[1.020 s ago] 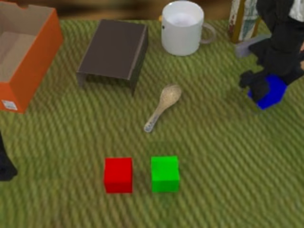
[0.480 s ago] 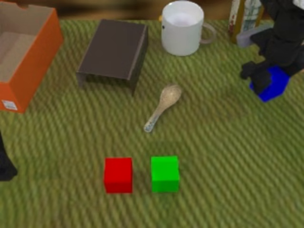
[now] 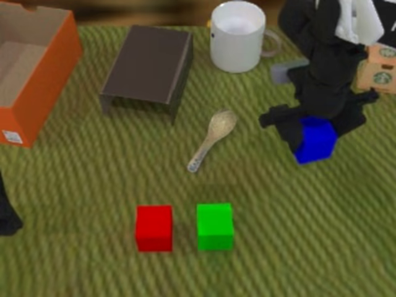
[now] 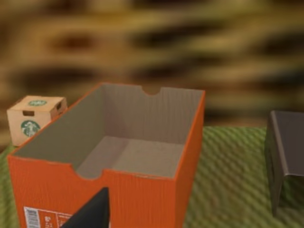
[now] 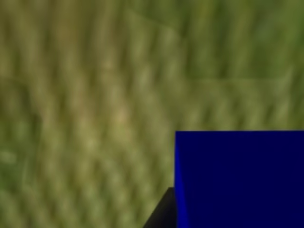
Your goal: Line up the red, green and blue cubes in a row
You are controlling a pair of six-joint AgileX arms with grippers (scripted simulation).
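Jaws of the right gripper [image 3: 309, 133] pinch the deep blue plain cube [image 3: 317, 140], held right of the speckled ceramic spoon [image 3: 212, 138] on the green woven desk [image 3: 93, 185].

The bright red plain cube [image 3: 153, 228] and bright green plain cube [image 3: 215, 226] sit just beside each other, apart, in a row near the desk's front, well apart from the blue one. The right wrist view shows the blue cube against the desk weave. The left gripper [image 3: 7, 218] is parked at the left edge by the open orange cardboard box [image 3: 52, 68]; whether its jaws are spread I cannot tell.
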